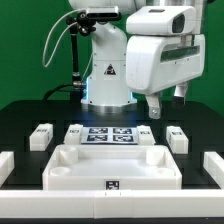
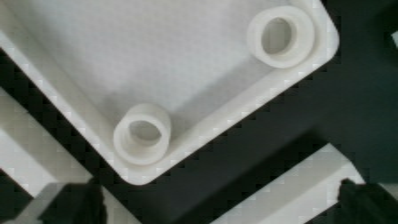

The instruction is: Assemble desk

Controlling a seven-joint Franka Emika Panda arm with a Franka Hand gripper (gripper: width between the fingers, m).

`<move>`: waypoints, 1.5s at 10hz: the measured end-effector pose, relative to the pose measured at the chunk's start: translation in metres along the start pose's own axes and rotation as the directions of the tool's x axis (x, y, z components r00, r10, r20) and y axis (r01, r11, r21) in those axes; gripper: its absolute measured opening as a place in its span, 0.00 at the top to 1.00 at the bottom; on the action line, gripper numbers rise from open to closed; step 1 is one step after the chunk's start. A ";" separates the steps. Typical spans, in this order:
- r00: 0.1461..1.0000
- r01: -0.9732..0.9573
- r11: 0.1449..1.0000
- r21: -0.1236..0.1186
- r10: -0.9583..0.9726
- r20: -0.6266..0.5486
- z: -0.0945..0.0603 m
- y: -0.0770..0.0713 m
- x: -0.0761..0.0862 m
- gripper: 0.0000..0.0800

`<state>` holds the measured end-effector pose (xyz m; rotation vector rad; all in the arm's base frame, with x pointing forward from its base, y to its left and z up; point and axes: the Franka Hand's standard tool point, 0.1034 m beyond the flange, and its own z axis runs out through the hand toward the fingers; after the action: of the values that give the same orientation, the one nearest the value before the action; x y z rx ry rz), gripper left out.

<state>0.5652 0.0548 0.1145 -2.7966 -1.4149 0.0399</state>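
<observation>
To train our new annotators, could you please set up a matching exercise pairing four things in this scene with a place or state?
Things:
1. desk panel
2. marker board
3. gripper
4. round socket

Places or states:
A. open, holding nothing
B. set in a corner of the desk panel
C. front centre in the exterior view
D. flat between the desk panel and the robot base

Pairs: 1-C, 2-D, 3-A, 4-B.
</observation>
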 end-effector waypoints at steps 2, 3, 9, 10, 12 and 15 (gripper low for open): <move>0.977 0.214 0.977 0.014 -0.214 0.010 0.005 -0.005 -0.035 0.19; 0.937 0.350 0.937 0.005 -0.350 0.003 0.011 -0.005 -0.050 0.19; 0.763 0.646 0.762 0.032 -0.646 -0.016 0.050 -0.001 -0.110 0.19; 0.764 0.645 0.764 0.025 -0.645 -0.018 0.054 -0.001 -0.110 0.19; 0.770 0.638 0.770 0.008 -0.638 -0.032 0.090 -0.007 -0.107 0.19; 0.779 0.626 0.780 -0.012 -0.626 -0.038 0.105 -0.007 -0.108 0.20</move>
<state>0.4935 -0.0286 0.0117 -2.1504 -2.2434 -0.0206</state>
